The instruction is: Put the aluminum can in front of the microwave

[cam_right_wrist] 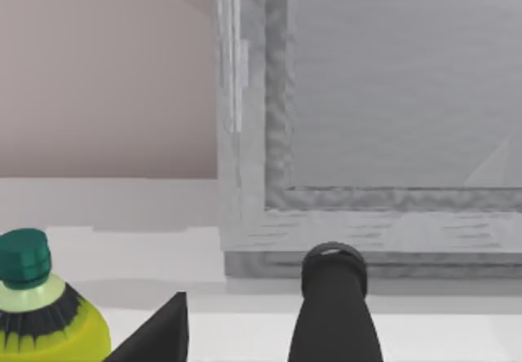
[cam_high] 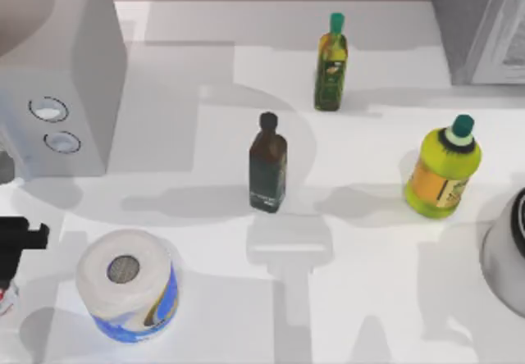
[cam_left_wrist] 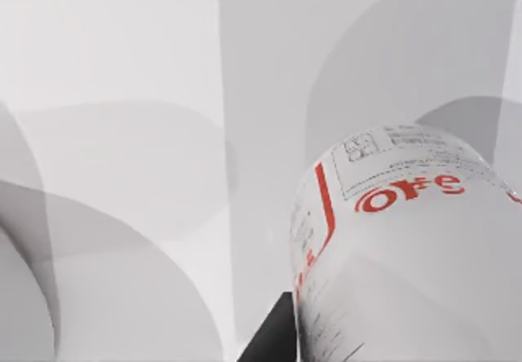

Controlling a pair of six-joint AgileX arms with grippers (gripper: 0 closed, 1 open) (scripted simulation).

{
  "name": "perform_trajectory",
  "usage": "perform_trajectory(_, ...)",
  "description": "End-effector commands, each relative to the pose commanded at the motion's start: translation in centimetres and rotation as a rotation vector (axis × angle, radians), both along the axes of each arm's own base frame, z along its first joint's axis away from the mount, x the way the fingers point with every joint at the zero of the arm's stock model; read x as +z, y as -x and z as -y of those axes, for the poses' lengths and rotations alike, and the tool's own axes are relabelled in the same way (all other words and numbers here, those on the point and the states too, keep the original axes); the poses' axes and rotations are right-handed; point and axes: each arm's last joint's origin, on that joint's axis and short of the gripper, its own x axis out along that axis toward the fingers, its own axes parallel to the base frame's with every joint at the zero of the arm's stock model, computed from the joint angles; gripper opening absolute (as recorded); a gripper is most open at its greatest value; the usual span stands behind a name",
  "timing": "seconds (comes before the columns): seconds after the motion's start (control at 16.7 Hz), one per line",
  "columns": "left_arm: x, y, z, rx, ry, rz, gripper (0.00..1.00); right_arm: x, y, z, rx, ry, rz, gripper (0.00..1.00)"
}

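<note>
The left end effector (cam_high: 18, 237) sits at the bench's left edge, closed on the aluminum can (cam_left_wrist: 408, 248), below the microwave (cam_high: 66, 77). Risk: the nearby paper roll (cam_high: 127, 286) may be struck during placement. The right end effector's (cam_right_wrist: 253, 329) grip state cannot be determined.

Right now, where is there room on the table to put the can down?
Bare table lies between the microwave and the dark bottle, above the paper roll. More lies below the dark bottle. It is crowded by the yellow bottle. The left gripper holds the aluminum can at the left edge.
</note>
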Motion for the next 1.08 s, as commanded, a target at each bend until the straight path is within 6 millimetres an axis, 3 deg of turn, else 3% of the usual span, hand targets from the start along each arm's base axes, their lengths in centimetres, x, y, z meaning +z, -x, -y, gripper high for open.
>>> perform_trajectory(0.18,-0.05,0.01,-0.01,0.000,0.000,0.000,0.00,0.00,0.00,0.00,0.000,0.000,0.000,1.00)
perform_trajectory(0.96,-0.05,0.01,-0.01,0.000,0.000,0.000,0.98,0.00,0.00,0.00,0.000,0.000,0.000,1.00)
perform_trajectory(1.08,-0.05,0.01,-0.01,0.000,0.000,0.000,1.00,0.00,0.00,0.00,0.000,0.000,0.000,1.00)
